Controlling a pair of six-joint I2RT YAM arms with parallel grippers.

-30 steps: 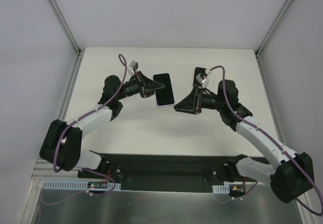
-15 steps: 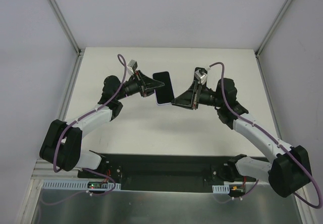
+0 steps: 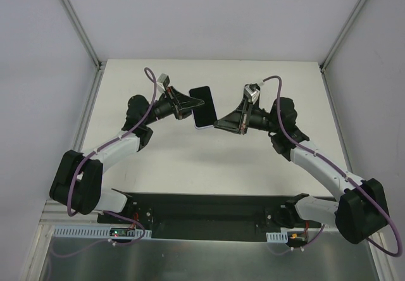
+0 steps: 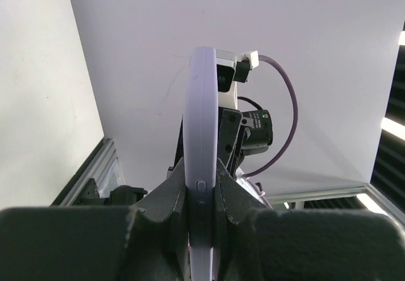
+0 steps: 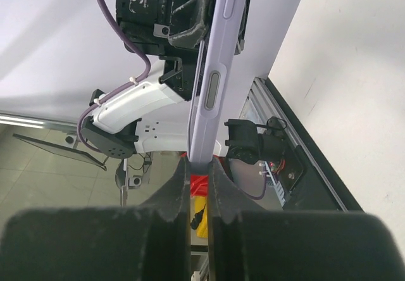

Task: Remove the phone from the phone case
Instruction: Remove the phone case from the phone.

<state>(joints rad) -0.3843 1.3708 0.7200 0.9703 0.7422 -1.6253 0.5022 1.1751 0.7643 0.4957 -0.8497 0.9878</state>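
Phone (image 3: 202, 104) in lilac case (image 4: 199, 129) — L gripper (image 3: 197, 108) clamped on left edge, R gripper (image 3: 217, 124) clamped on near-right corner — wrist-housing print unreadable.

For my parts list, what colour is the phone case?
Pale lavender. The phone case shows best edge-on in the right wrist view.

No text, brand, number or sign can be read in any view. The black wrist housing (image 5: 140, 4) at eleven o'clock in the right wrist view carries a line of small white print, too fine to make out. The other wrist housing (image 4: 258, 129), just right of centre in the left wrist view, shows faint markings, equally illegible.
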